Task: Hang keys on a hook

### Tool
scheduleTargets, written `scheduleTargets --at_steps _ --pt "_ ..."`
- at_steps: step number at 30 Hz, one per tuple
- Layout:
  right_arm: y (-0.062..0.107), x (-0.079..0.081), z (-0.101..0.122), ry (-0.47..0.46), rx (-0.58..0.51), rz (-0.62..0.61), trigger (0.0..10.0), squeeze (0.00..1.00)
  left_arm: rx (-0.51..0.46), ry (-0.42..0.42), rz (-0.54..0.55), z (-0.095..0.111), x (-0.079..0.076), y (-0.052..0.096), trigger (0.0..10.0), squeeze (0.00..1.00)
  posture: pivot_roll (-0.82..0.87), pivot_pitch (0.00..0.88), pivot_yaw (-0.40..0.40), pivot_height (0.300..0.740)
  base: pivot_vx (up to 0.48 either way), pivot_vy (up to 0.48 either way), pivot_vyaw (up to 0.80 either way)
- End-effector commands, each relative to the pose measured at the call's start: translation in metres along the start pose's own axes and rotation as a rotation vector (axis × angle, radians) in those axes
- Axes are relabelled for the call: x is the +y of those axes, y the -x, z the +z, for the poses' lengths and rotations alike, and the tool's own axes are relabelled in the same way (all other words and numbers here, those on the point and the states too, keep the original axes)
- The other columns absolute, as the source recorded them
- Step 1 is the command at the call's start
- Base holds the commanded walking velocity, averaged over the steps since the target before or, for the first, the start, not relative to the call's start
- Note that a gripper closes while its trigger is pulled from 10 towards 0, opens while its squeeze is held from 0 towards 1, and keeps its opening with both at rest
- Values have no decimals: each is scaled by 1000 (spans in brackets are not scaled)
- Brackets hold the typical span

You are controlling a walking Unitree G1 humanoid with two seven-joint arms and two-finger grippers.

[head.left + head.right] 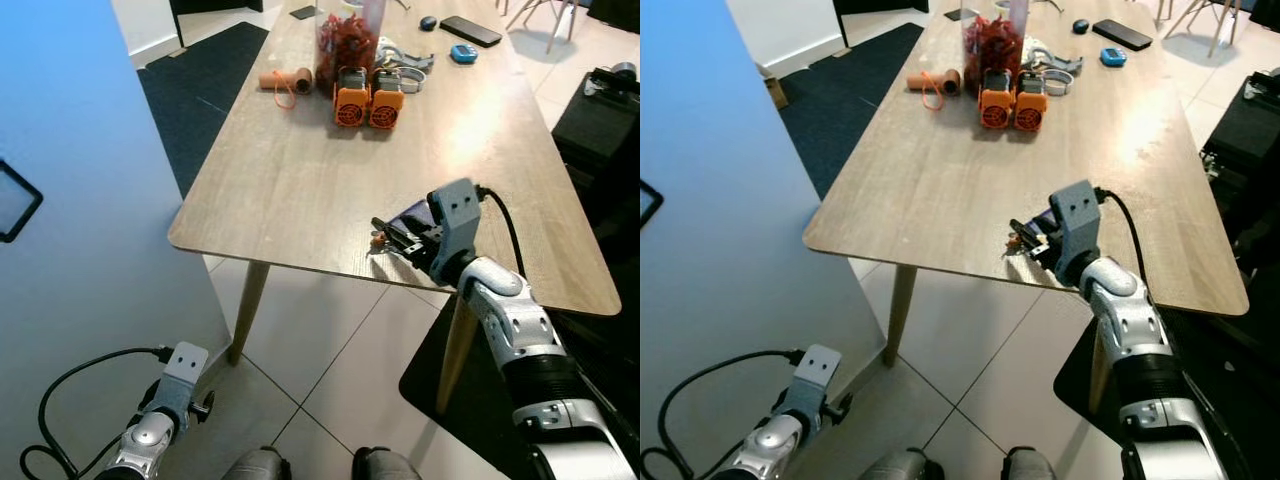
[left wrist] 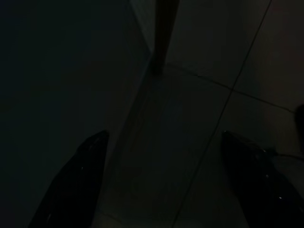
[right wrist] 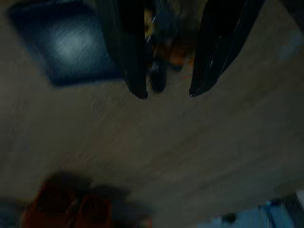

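Observation:
The keys (image 1: 381,240), a small bunch with orange and red bits, lie at the front edge of the wooden table (image 1: 300,190), beside a dark blue fob (image 1: 413,214). My right gripper (image 1: 392,238) is just above them. In the right wrist view its black fingers (image 3: 135,57) stand close on either side of the keys (image 3: 164,52), open over the bunch. A black hook (image 1: 17,202) sticks out of the blue wall (image 1: 90,200) at the left. My left gripper (image 2: 165,135) hangs open over the dim tiled floor.
At the table's far end stand two orange devices (image 1: 368,100), a jar of red pieces (image 1: 345,40), a brown roll (image 1: 285,80) and a phone (image 1: 470,30). A table leg (image 1: 250,300) is near the wall. Dark furniture (image 1: 600,120) stands at the right.

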State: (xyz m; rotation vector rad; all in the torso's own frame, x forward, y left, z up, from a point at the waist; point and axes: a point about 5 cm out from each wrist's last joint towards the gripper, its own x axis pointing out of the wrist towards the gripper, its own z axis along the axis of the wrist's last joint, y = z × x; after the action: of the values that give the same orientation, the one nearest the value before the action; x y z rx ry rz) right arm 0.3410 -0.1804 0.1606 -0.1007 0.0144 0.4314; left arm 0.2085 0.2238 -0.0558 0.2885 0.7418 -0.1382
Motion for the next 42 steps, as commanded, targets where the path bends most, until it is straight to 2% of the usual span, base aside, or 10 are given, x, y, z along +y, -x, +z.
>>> scheduleTargets --at_steps 1,3,5,6,8,10,11,12,29,42 --pt "6 -2 -5 -32 -10 -34 10000 0 15 5 9 -5 2 2 10000 227 57 133 -10 740 0 0 0" --pt "11 0 -10 -56 -14 -59 10000 0 14 8 9 -6 1 3 10000 231 55 135 -10 740 0 0 0" --pt "17 1 -14 -51 -11 -76 10000 102 14 12 9 -7 1 3 10000 227 54 138 -11 740 0 0 0" --pt "20 1 -15 -51 -12 -87 10000 565 14 13 8 -8 0 3 10000 231 52 139 -12 740 0 0 0" --pt "25 0 -16 -51 -19 -110 10000 710 14 15 8 -9 -1 3 10000 227 52 140 -12 740 0 0 0" --pt "29 -1 -16 -35 -28 -133 10000 647 15 22 8 -9 -1 3 10000 227 49 142 -13 740 0 0 0" --pt "31 -3 -16 -20 -30 -150 10000 522 15 29 11 -9 -1 3 10000 231 49 142 -13 740 0 0 0" --pt "33 -4 -16 -7 -31 -165 10000 0 15 34 13 -9 -1 3 10000 235 48 142 -13 740 0 0 0" --pt "16 -8 -23 -29 -9 -190 10000 0 -2 42 11 -1 -4 0 10000 224 36 146 -10 740 0 0 0" --pt "10 5 -35 -37 29 -110 10000 0 -2 40 16 -4 -1 2 10000 227 45 139 -20 740 0 0 0"
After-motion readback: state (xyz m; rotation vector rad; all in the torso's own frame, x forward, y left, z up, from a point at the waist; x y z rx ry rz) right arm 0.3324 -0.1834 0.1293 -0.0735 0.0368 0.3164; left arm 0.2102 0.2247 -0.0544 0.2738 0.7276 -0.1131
